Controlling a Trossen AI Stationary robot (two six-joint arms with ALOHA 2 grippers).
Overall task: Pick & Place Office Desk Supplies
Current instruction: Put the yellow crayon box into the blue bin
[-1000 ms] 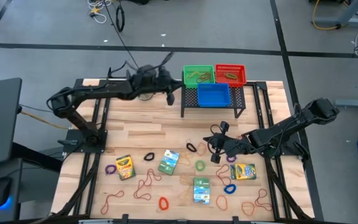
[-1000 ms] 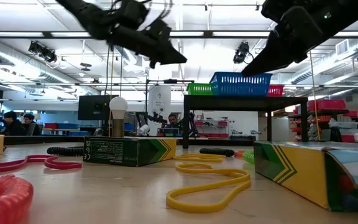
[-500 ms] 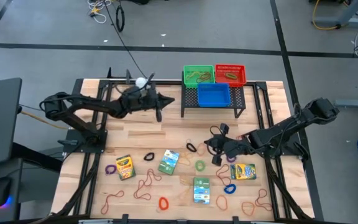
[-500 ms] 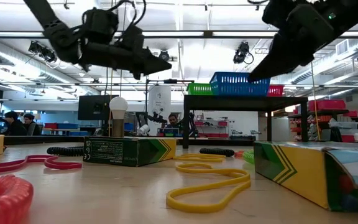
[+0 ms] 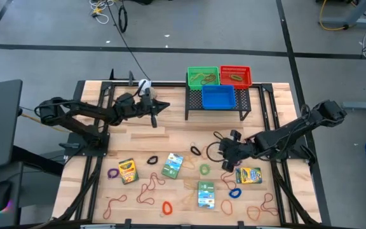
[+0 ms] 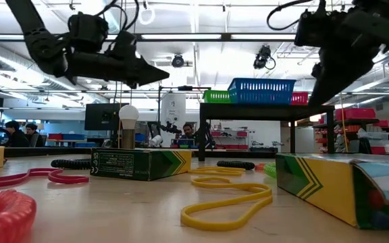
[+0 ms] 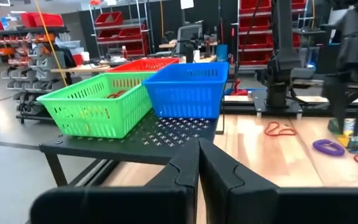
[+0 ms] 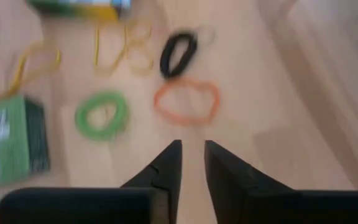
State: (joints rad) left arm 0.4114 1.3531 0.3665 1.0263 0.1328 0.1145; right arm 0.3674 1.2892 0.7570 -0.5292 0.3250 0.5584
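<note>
The office desk supplies lie scattered on the near half of the wooden table: crayon boxes [image 5: 172,165] [image 5: 248,175], reddish rubber bands [image 5: 148,187], and small loops such as a black one [image 8: 179,53], an orange one [image 8: 186,101] and a green one [image 8: 101,115]. My right gripper [image 5: 226,162] hangs above these loops, tipped downward, its fingers [image 8: 166,165] slightly open with nothing between them. My left gripper [image 5: 166,105] is shut and holds nothing. It points level toward the black rack [image 7: 166,134], well above the table in the low view [image 6: 166,70].
A green basket [image 5: 203,76], a red basket [image 5: 236,75] and a blue basket [image 5: 218,97] stand on the black rack at the far middle. A white ball on a stand [image 5: 143,84] is just behind my left gripper. People sit in the room beyond the table.
My left gripper has drawn back from the green basket toward the table's left and near edges and has sunk, staying shut. My right gripper has tipped its fingers down toward the loops while sinking and moving a little sideways.
</note>
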